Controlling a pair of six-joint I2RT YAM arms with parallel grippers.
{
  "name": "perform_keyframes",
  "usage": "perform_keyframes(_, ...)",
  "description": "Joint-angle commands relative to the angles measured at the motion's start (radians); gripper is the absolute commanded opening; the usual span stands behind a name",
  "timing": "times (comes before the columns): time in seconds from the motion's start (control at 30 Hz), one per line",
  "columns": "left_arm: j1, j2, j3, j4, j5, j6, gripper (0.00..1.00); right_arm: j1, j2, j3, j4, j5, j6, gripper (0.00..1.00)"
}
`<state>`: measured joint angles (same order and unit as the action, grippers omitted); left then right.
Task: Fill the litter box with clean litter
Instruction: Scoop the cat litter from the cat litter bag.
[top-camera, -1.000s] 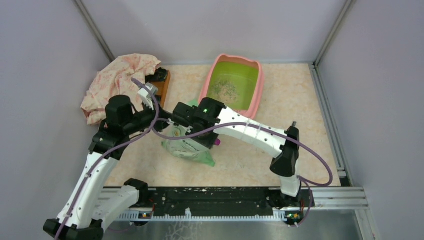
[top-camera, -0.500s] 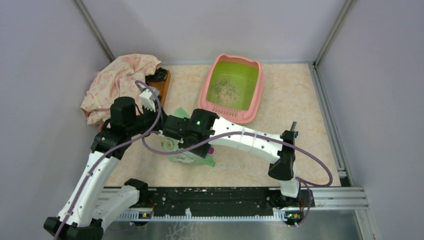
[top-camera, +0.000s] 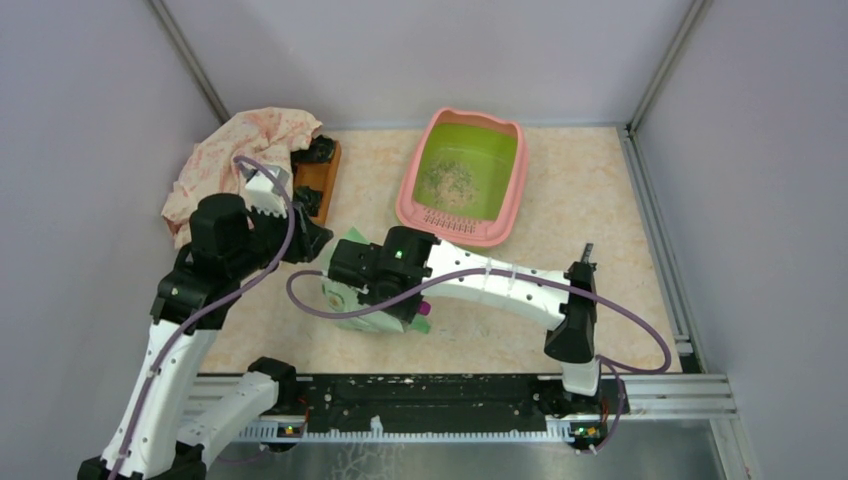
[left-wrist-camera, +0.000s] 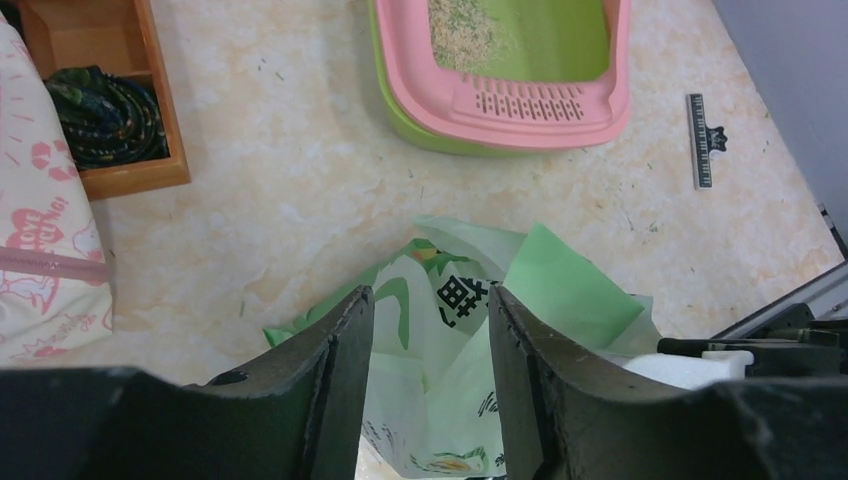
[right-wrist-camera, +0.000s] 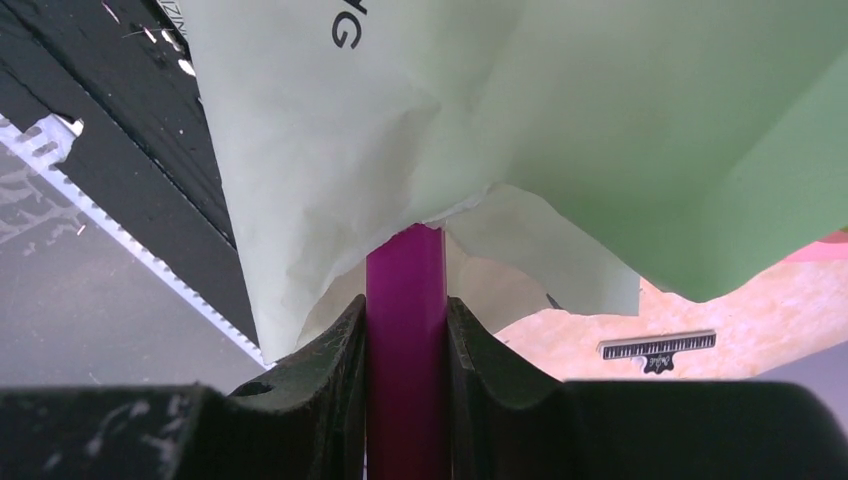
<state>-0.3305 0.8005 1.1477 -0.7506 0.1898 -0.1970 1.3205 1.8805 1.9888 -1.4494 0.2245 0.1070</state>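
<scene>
Litter (left-wrist-camera: 470, 30) is loose, spill-prone grain: the right gripper (right-wrist-camera: 405, 312) clamps the stiff magenta scoop (right-wrist-camera: 405, 270) by its handle at the mouth of the floppy green bag (left-wrist-camera: 560, 290), while the left gripper (left-wrist-camera: 430, 298) hangs spread, holding nothing.

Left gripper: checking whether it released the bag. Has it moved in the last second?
Yes. From above, the left gripper has drawn back leftward, away from the litter box.

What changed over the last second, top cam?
Left gripper opened, apparently letting go of the bag, and drew back left. Right gripper, shut on the scoop handle, swung left and nearer with the bag. Litter box, cloth, wooden box unmoved.
</scene>
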Motion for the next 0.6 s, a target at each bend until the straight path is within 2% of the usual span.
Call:
perform_keyframes(0.0, -0.001, 0.039, 0.000, -0.076, 0.007, 0.002, 0.52, 0.006, -0.060, -0.005, 0.044, -0.002, 0.000, 0.00)
perform_keyframes(0.27, -0.002, 0.037, 0.002, -0.128, 0.083, 0.005, 0.52, -0.056, -0.103, -0.064, 0.088, -0.002, -0.020, 0.00)
perform_keyframes(0.57, -0.002, 0.026, 0.036, -0.167, 0.081, 0.005, 0.55, -0.124, -0.128, -0.104, 0.121, -0.015, -0.059, 0.00)
